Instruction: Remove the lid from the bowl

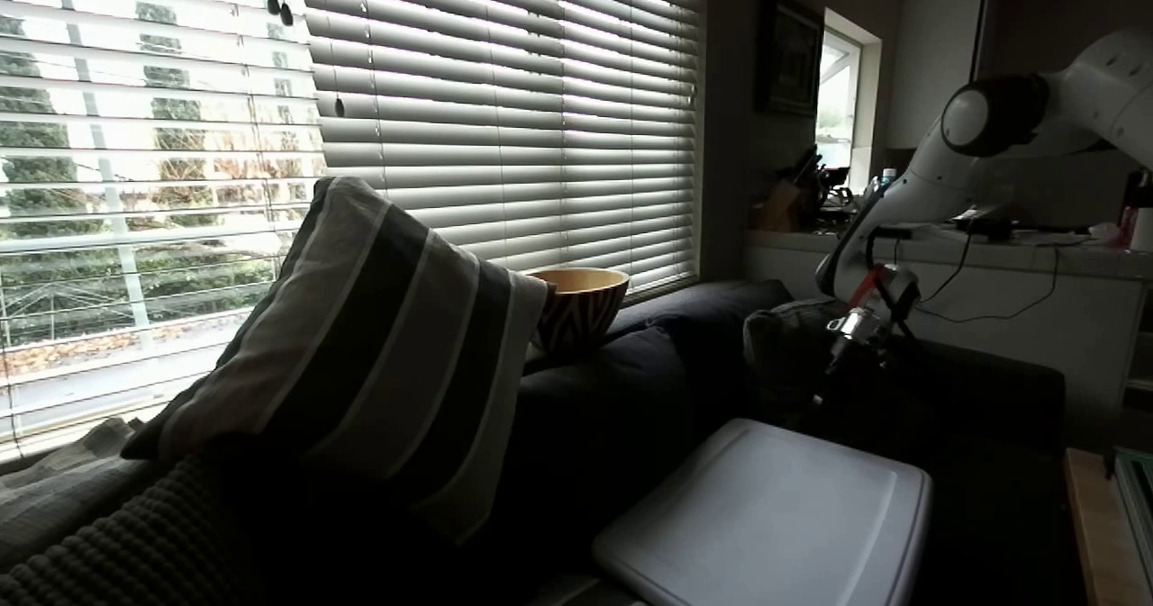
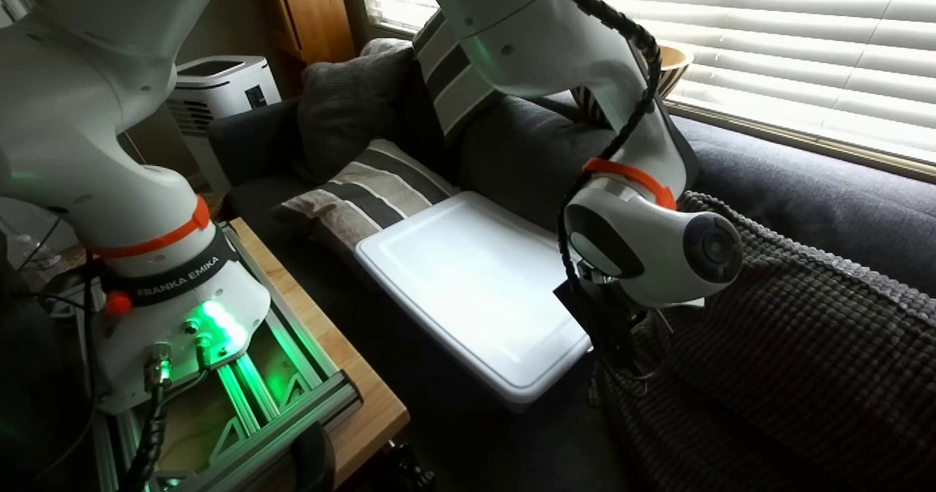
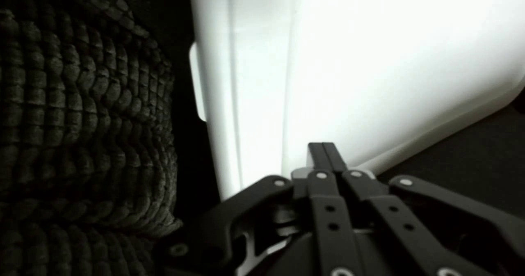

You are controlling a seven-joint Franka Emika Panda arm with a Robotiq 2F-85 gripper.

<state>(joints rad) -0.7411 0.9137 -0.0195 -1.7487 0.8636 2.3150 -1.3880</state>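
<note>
Now the lid (image 2: pixel 468 287) lies flat on the seat of the sofa (image 2: pixel 790 170), one corner near the hand (image 3: pixel 328 155). The hand is squeezed closed. I see one lid, two striped cushions (image 2: pixel 376 188).

White round-cornered rectangular plastic lid (image 1: pixel 784 507): near end cut off by the lower edge in an exterior view; underside hidden. Black metal gripper (image 3: pixel 327 156): fingertips lost in shadow in both exterior views; contact with the lid hard to judge. Round tan zigzag-patterned vessel (image 1: pixel 585 318): partly behind grey-striped fabric cushion (image 1: pixel 405 318).
</note>
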